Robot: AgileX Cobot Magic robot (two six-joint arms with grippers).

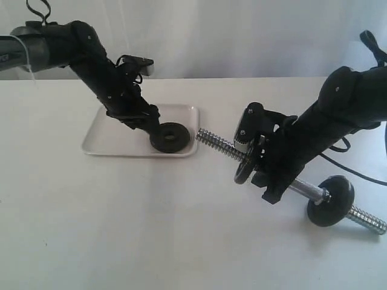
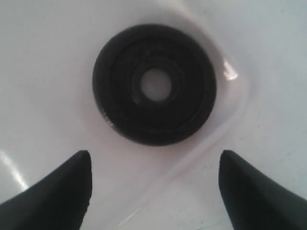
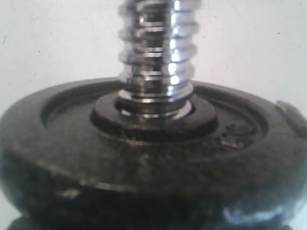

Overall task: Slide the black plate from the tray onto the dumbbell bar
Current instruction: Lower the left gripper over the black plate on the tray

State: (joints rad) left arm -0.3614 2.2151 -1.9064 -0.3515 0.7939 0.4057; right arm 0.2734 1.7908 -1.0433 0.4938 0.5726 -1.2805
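The black plate (image 1: 170,138) lies flat in the near right corner of the white tray (image 1: 115,136). My left gripper (image 1: 152,124) hangs just above and behind it. In the left wrist view the plate (image 2: 154,84) lies on the tray (image 2: 53,72), ahead of the open left gripper (image 2: 155,158), which has nothing between its fingers. The dumbbell bar (image 1: 216,142) points its threaded end at the tray. My right gripper (image 1: 266,172) is shut on its middle, behind a black disc (image 1: 243,170). That disc (image 3: 144,158) and the threaded bar (image 3: 156,52) fill the right wrist view, hiding the fingers.
A second black disc (image 1: 329,202) rests on the white table (image 1: 151,235) near the bar's far threaded end (image 1: 370,220). A white curtain hangs behind. A cable (image 1: 357,172) trails behind the right arm.
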